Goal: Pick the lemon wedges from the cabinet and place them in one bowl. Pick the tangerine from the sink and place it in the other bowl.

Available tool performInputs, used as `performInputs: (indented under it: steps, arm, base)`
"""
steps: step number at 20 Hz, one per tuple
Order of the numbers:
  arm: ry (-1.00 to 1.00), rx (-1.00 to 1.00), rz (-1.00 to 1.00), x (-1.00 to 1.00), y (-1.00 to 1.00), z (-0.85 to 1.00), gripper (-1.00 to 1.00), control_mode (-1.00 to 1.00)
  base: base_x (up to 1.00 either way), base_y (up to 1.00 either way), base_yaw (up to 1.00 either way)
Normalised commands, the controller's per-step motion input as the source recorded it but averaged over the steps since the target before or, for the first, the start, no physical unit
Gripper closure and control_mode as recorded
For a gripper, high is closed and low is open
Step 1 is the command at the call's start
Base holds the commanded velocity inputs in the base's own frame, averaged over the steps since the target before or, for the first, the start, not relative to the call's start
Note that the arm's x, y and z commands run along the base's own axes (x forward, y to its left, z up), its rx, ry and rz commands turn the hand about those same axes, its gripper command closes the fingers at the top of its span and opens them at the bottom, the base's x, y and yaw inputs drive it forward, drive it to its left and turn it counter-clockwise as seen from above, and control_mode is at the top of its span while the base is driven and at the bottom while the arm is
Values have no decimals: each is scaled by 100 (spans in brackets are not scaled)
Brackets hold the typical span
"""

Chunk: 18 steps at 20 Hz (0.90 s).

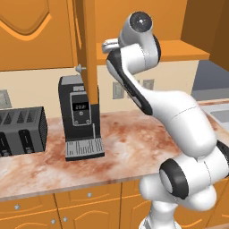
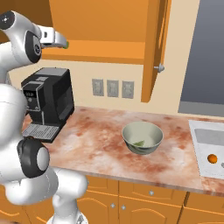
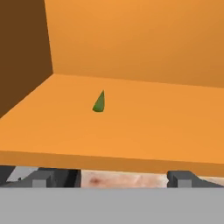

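Green lemon wedge (image 3: 99, 103) stands on the orange cabinet (image 3: 131, 122) shelf, long axis upright, point toward the top of the hand view, nearer the shelf's back left corner than its front edge. Gripper (image 3: 114, 177) hovers at the shelf's front edge with fingers spread wide, holding nothing, well apart from the wedge. Second wedge (image 2: 139, 143) lies inside the bowl (image 2: 142, 137), which sits on the marble counter (image 2: 100, 135) toward the sink (image 2: 209, 144). Tangerine (image 2: 212, 158) rests in the sink basin. Coffee machine (image 1: 80, 117) stands at the counter's back, below the open cabinet door (image 1: 87, 49).
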Motion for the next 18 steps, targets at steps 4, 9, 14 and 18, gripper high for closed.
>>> performInputs:
  steps: [4,9,14,18]
  arm:
    - [0,-2,-5,42,9,-1,-100,-100]
    - [4,-2,-2,44,0,0,-100,-100]
    - [8,0,-1,49,0,0,-100,-100]
    - [5,0,-3,49,0,-1,-100,-100]
  base:
    - [0,0,0]
    - [0,0,0]
    - [0,0,0]
    - [0,0,0]
